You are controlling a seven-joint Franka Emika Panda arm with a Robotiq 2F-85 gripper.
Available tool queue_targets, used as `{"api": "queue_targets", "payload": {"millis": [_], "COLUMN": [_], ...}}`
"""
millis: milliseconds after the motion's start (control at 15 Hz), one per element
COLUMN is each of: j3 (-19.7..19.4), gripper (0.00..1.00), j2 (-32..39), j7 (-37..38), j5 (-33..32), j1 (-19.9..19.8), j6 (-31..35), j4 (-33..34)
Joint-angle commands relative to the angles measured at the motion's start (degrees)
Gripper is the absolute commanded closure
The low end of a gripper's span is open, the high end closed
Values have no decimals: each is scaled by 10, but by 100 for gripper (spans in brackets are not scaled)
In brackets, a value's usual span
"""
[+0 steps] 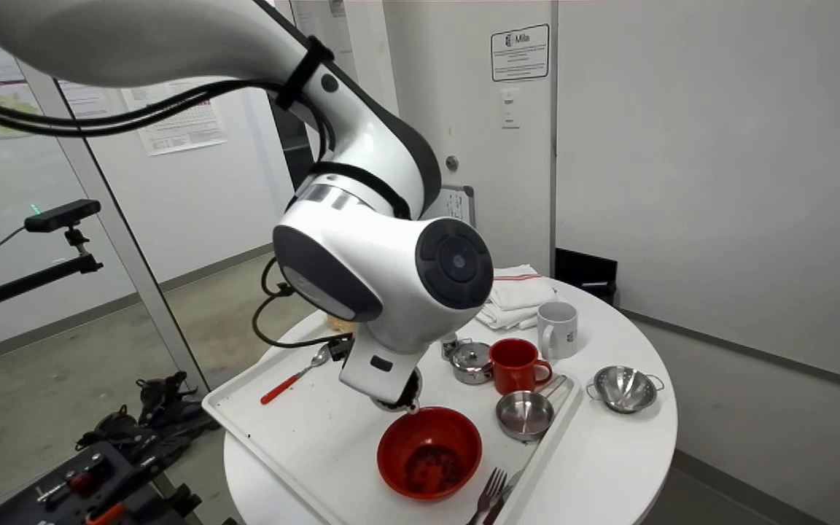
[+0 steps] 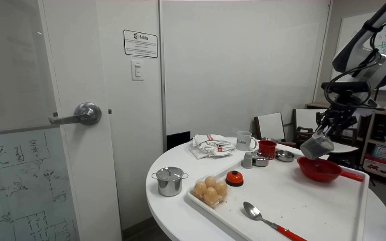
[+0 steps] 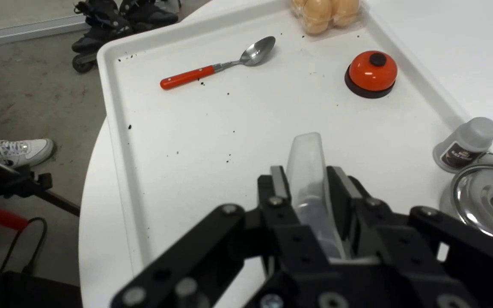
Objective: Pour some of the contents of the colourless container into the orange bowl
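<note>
The colourless container [image 2: 317, 146] is a see-through cup, greyish inside. My gripper [image 2: 325, 130] holds it tilted in the air just above the orange bowl [image 2: 320, 170]. In the wrist view the container [image 3: 308, 171] shows as a narrow translucent shape between the two fingers of my gripper [image 3: 307, 175]. The wide red-orange bowl [image 1: 429, 437] stands on the white tray, with dark bits in its bottom. In that exterior view the arm hides the container and most of the gripper. The bowl is out of the wrist view. I cannot tell whether anything is falling.
The tray [image 2: 213, 214] holds a red-handled spoon [image 3: 216, 70], an orange bell [image 3: 372, 70], eggs [image 2: 210, 190], and a fork [image 1: 491, 492] beside the bowl. A steel pan [image 1: 525, 415], red mug [image 1: 513, 364], lidded pot [image 1: 471, 362] and pepper shaker [image 3: 464, 145] stand close to the bowl's side.
</note>
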Motion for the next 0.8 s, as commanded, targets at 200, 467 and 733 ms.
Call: {"api": "queue_targets", "payload": {"millis": [200,467,733], "j3": [-33,-46,-52], "gripper": [93,93,93], "j2": [6,17,26], "j7": [-81,-96,-103], "j5": [64,78,84], "j1": [-40,-51,-51], "j6": [-105,-155,-177], "j4": [3,9,14]}}
